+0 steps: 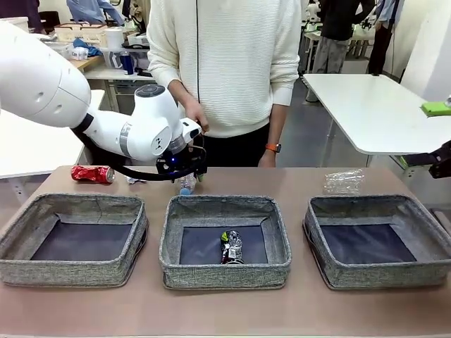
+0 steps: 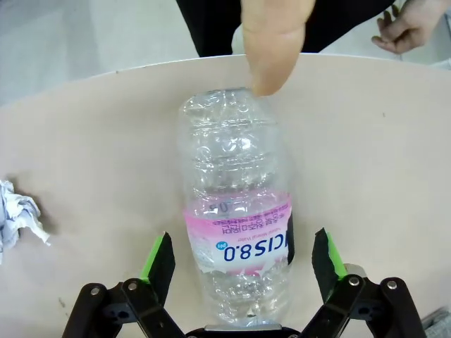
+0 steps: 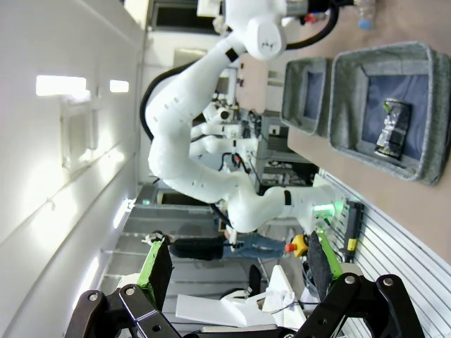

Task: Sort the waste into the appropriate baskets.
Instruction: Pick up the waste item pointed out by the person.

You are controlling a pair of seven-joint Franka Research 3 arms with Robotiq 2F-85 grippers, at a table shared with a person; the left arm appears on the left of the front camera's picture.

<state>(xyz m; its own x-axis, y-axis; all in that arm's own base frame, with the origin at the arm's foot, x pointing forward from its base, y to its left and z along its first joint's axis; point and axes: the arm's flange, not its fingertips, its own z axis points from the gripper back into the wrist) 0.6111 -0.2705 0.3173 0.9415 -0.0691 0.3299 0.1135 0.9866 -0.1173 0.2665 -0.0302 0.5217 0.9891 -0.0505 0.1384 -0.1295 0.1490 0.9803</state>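
Note:
A clear plastic bottle (image 2: 236, 211) with a pink label lies on the table between the spread fingers of my left gripper (image 2: 243, 245), and the pads stand clear of its sides. A person's finger (image 2: 271, 49) presses on the bottle's far end. In the front view my left gripper (image 1: 190, 171) hangs over the bottle (image 1: 187, 184), just behind the middle basket (image 1: 224, 203), which holds a dark can (image 1: 231, 246). A red can (image 1: 92, 174) lies behind the left basket (image 1: 77, 201). A crumpled clear plastic wrapper lies behind the right basket (image 1: 373, 202). My right gripper (image 3: 239, 271) is open, off the table.
A white paper wad (image 2: 17, 218) lies on the table to one side of the left gripper. The person stands at the far edge (image 1: 232, 70), with the other hand (image 2: 416, 21) hanging by the table. The left arm's links (image 1: 42, 84) span the table's left rear.

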